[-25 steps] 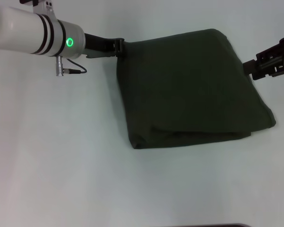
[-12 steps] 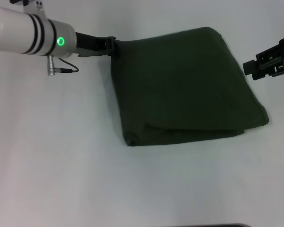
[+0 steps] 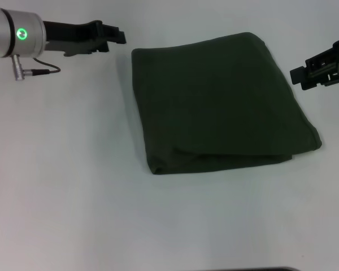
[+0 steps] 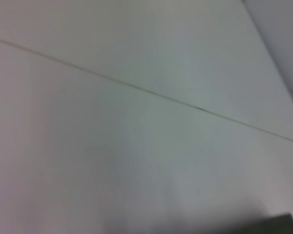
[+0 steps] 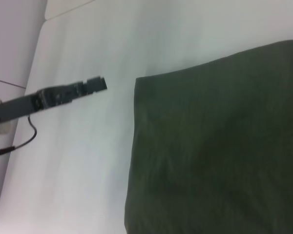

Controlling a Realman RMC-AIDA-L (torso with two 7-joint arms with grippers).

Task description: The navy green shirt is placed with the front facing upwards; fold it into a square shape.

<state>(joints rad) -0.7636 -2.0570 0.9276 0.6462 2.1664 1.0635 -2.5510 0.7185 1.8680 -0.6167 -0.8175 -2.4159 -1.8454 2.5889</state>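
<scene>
The navy green shirt [image 3: 220, 104] lies folded near the table's [image 3: 73, 186] far edge. Left hand [image 3: 116, 36] and right hand [image 3: 296, 74] flank it, apart; whether either is open or closed I cannot tell.

Folded navy green shirt [image 3: 220, 101] lies flat on the table [image 3: 73, 186], centre-right in the head view. Left gripper [image 3: 116, 36] sits upper left, just off the shirt's upper-left corner, not touching. Right gripper [image 3: 299, 76] is at right edge, beside the shirt's right side, apart.
</scene>
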